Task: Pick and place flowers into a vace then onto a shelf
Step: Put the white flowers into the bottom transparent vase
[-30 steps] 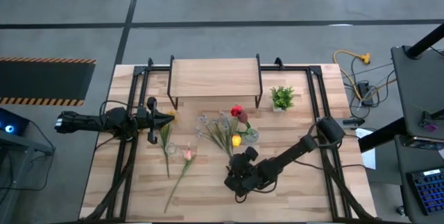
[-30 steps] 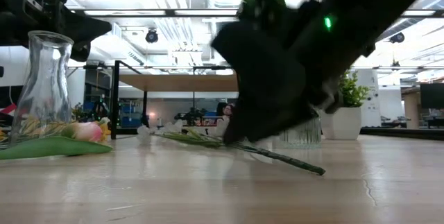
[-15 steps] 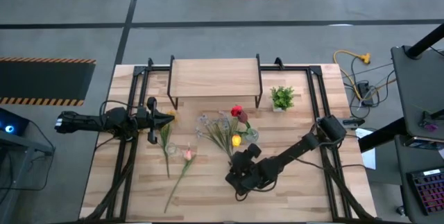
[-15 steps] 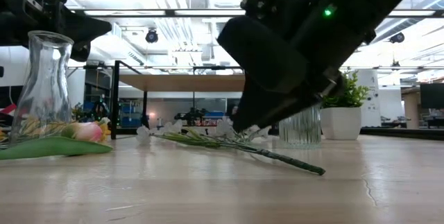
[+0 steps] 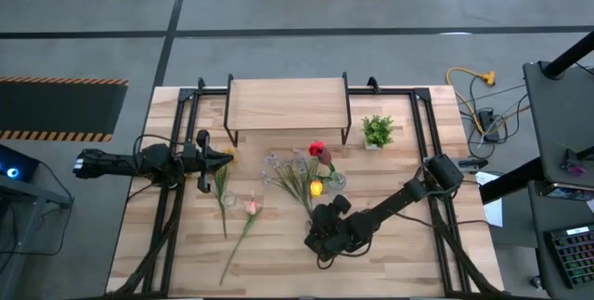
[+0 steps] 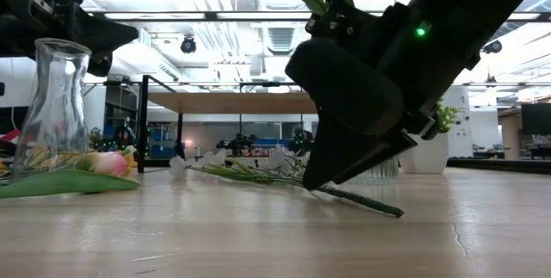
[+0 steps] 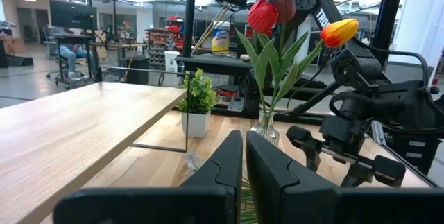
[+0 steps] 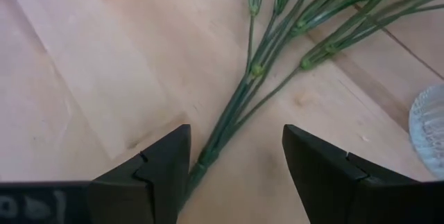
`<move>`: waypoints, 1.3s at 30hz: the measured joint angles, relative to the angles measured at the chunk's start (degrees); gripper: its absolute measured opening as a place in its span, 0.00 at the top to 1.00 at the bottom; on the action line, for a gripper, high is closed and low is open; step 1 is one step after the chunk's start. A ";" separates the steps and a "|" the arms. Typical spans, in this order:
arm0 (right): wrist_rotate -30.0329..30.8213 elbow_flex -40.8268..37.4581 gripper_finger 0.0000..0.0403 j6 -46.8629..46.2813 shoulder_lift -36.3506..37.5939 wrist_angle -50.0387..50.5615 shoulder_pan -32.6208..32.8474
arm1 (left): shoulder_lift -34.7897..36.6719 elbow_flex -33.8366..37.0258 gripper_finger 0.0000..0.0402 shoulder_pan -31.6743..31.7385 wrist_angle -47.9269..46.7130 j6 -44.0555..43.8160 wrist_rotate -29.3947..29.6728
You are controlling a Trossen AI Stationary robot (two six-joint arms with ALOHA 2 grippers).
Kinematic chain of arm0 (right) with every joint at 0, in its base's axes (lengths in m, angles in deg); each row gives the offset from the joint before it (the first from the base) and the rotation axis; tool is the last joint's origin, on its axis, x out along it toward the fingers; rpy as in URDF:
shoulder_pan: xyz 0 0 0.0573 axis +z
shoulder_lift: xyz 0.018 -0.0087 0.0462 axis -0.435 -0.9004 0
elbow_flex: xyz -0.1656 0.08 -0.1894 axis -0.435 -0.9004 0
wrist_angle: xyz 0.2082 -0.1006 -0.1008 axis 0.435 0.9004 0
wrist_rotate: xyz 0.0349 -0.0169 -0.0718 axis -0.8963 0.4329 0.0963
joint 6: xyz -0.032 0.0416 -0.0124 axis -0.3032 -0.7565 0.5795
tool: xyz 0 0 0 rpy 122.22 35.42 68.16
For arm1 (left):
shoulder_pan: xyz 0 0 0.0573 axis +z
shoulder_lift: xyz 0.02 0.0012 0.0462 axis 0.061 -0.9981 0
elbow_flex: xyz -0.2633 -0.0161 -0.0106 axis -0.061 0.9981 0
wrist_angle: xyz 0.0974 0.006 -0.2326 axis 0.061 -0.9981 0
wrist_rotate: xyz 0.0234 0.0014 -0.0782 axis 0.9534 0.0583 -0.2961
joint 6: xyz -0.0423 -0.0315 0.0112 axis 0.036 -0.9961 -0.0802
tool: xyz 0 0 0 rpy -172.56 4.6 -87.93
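My right gripper (image 5: 318, 236) (image 8: 236, 137) is open and low over the table. Its fingers stand on either side of the green stem (image 8: 229, 116) of a white-blossom spray (image 5: 290, 177) that lies flat. Just beyond stands a glass vase (image 5: 332, 181) holding red, maroon and orange tulips (image 7: 274, 12). An empty glass vase (image 6: 55, 106) stands by a pink tulip (image 5: 251, 207) and a leafy flower (image 5: 221, 184), both lying on the table. My left gripper (image 5: 225, 158) (image 7: 243, 137) hovers shut above them. The shelf (image 5: 288, 103) stands at the far side.
A small potted plant (image 5: 377, 131) stands to the right of the shelf. Black frame rails (image 5: 176, 198) run along both table sides. Bare wood (image 5: 390, 254) lies on the near right of the table.
My right gripper has shifted a little toward the table's right. In the low view it rose slightly, then its fingertips came back down onto the level of the spray's stem. The flowers and vases have stayed where they were.
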 joint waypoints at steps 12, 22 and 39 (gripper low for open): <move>-1.97 -0.50 0.46 -2.40 -2.93 -0.37 0.02 | 0.00 0.00 0.99 0.02 0.01 0.00 0.01; -2.73 0.86 0.74 -2.49 -3.02 0.09 0.02 | 0.00 0.00 0.99 0.01 0.01 0.00 0.00; 7.60 4.31 0.96 0.20 -1.27 0.23 0.16 | -0.02 0.00 0.99 0.02 0.01 0.02 0.01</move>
